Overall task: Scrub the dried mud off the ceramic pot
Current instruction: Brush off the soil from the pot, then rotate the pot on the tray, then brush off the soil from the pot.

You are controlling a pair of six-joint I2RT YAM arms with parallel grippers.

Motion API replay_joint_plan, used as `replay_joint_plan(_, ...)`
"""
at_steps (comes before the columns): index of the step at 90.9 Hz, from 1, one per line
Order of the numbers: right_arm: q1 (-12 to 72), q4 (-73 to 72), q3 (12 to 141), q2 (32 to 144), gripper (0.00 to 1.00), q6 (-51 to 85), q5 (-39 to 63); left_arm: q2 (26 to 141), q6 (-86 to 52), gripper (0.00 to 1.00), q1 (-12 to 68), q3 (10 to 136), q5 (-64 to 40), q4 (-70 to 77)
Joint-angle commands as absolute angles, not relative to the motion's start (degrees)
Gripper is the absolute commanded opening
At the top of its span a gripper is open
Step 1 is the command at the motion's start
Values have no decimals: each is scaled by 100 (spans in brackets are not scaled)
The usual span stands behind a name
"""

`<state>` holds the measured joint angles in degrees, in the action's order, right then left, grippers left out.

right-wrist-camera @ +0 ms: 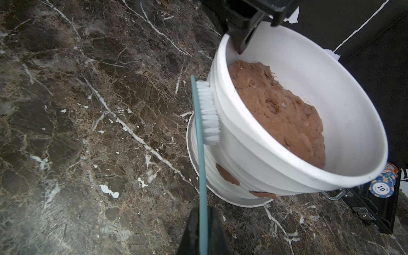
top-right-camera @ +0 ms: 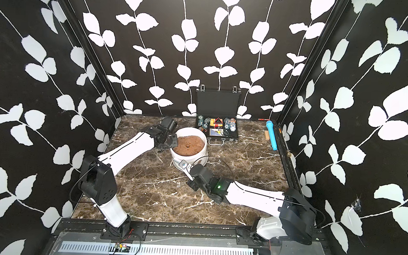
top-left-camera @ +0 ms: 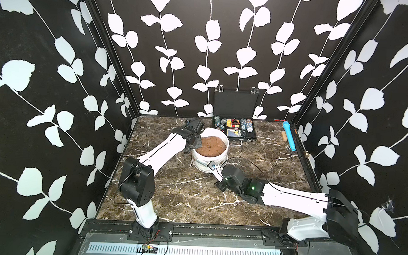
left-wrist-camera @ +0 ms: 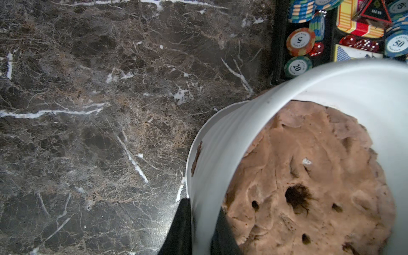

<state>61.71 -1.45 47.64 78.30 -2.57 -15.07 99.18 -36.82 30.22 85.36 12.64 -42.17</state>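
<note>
Scrub step: L pincer [left-wrist-camera: 202,212] clamped on ceramic pot [right-wrist-camera: 242,143] rim at 9 o'clock, pot mid tabletop [top-left-camera: 172,197]. R pincer [right-wrist-camera: 204,220] clamps brush [right-wrist-camera: 207,112], bristles touching wall at 6. Next I think: go lower, onto dried mud [right-wrist-camera: 227,175].

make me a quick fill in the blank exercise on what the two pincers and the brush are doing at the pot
1. The left pincer is shut on the top ____ of the ceramic pot.
2. The right pincer holds a brush whose bristles are ____ in colour.
3. The dried mud sticks to the pot's ____ wall.
4. Behind the pot, the open black case holds poker ____.

Missing words: rim, white, outer, chips
</note>
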Motion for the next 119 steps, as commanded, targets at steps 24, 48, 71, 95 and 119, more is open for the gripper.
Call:
replay_joint_plan(24, 5897, -475, 4809, 8242, 0, 20, -1126, 9960, -3804, 7, 3061, 8560, 1027, -4237)
replay_joint_plan(48, 5892, 178, 4434, 7839, 0, 88, -598, 9951, -3648, 7, 3052, 8569, 1087, -4213)
replay_joint_plan(71, 5828, 784, 4090, 6793, 0, -50, -403, 9957, -3303, 5, 3051, 8546, 1125, -4158)
replay_joint_plan(95, 5168, 1155, 4347, 6562, 0, -833, 547, 10074, -2285, 4, 3027, 8686, 1052, -4121)
replay_joint_plan(119, 4480, 1197, 4558, 6782, 0, -1218, 1254, 10250, -1506, 2, 2945, 8992, 807, -4259)
